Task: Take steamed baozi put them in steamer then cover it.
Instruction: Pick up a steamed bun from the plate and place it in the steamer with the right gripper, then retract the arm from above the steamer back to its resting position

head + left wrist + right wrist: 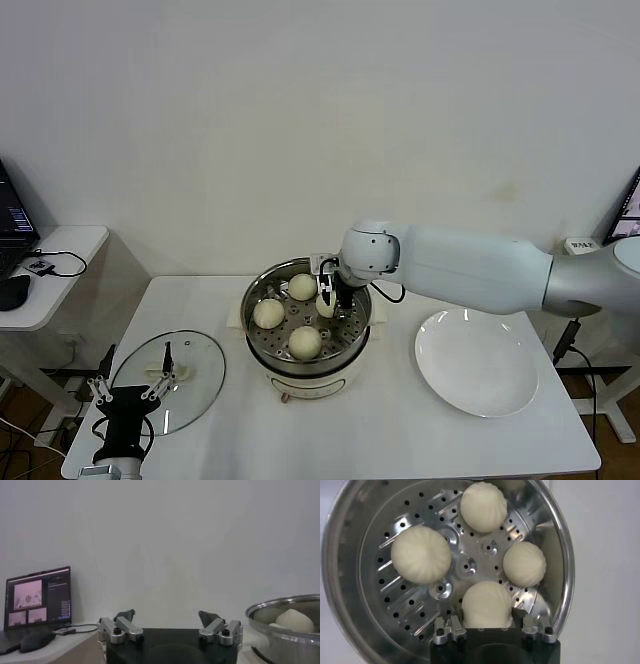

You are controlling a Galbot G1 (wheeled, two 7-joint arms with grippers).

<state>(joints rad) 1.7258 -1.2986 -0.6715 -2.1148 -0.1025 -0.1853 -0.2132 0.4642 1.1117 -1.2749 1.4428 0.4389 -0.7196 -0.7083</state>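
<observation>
- The white rectangular desk (400, 430) carries everything.
- The round shiny stainless-steel steamer (262, 345) stands mid-desk holding four cream-white domed baozi (268, 313).
- The round clear glass cover (195, 385) lies left of it; a flat white plate (478, 362) lies right.
- The right gripper (327, 303) reaches inside the steamer, straddling one baozi (486, 605); I cannot tell whether it grips.
- The left gripper (122, 394) hangs spread apart beside the cover.

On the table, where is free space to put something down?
Bare table in front of the steamer, between the lid and the plate. The steamer is crowded: four buns and the right gripper.
</observation>
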